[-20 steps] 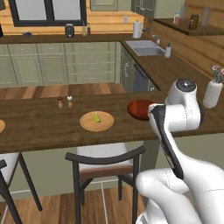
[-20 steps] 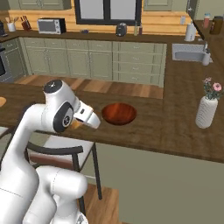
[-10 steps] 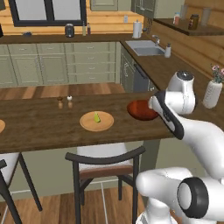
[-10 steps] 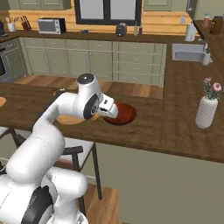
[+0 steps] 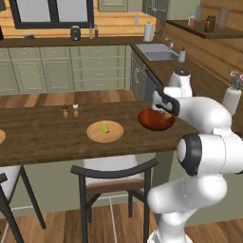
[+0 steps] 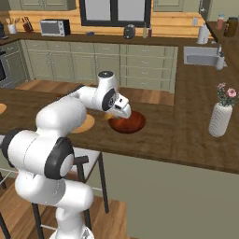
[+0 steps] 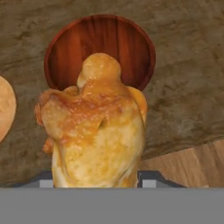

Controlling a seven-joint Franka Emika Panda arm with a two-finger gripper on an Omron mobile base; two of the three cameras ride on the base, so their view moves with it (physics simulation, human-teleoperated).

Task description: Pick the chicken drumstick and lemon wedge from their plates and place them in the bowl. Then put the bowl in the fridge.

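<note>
filling the hand (image 7: 96, 177): golden lumpy chicken drumstick (image 7: 94, 131) (paler knob up)

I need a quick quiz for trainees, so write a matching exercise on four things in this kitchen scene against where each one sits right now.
Things:
1. golden-brown lumpy chicken drumstick
2. yellow-green lemon wedge
3. glossy reddish-brown round bowl
4. white vase of pink flowers

Places:
A. on the flat tan wooden plate
B. held in the gripper, above the bowl
C. on the dark wooden counter, under the gripper, with nothing in it
D. on the counter, to the right of the bowl

Pairs: 1-B, 2-A, 3-C, 4-D
</note>
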